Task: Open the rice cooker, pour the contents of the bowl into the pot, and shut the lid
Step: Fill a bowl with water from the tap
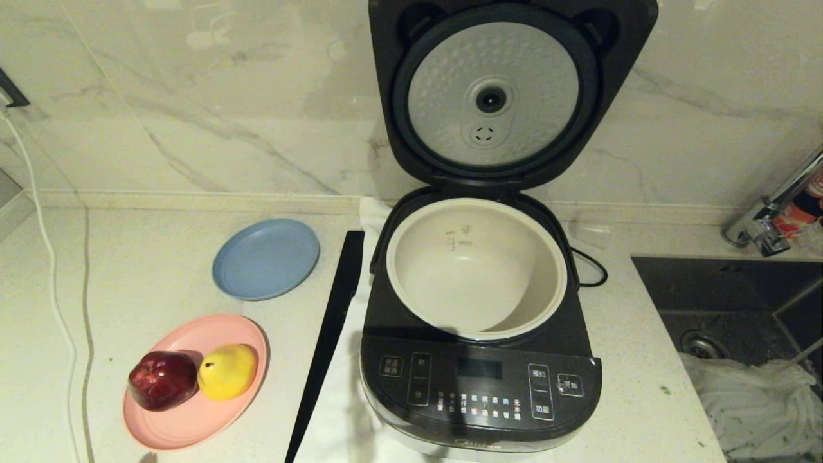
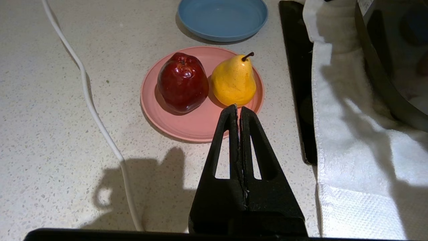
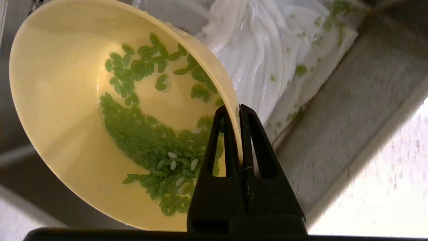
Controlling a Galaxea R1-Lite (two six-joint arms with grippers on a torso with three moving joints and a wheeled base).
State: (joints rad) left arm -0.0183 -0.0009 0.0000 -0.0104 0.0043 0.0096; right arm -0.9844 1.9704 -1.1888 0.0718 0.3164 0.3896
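The dark rice cooker (image 1: 479, 379) stands at the middle of the counter with its lid (image 1: 495, 96) raised, the dimpled silver plate facing me. The cream-white pot (image 1: 476, 270) inside holds nothing. In the right wrist view my right gripper (image 3: 238, 112) is shut on the rim of the pale yellow bowl (image 3: 67, 110), which is tilted, over the sink. Its contents (image 3: 147, 137) are green grain-like bits in pale liquid. The bowl and both grippers are out of the head view. My left gripper (image 2: 238, 107) is shut on nothing, above the counter near the pink plate.
A blue plate (image 1: 266, 258) and a pink plate (image 1: 193, 411) with a red apple (image 1: 162, 379) and a yellow pear (image 1: 227, 371) lie left of the cooker. A black strip (image 1: 328, 334) lies along the left edge of a white towel (image 2: 347, 140). Right is the sink (image 1: 726, 302) with a wet white cloth (image 1: 752, 399) and a tap (image 1: 768, 218). A white cable (image 1: 45, 257) runs at far left.
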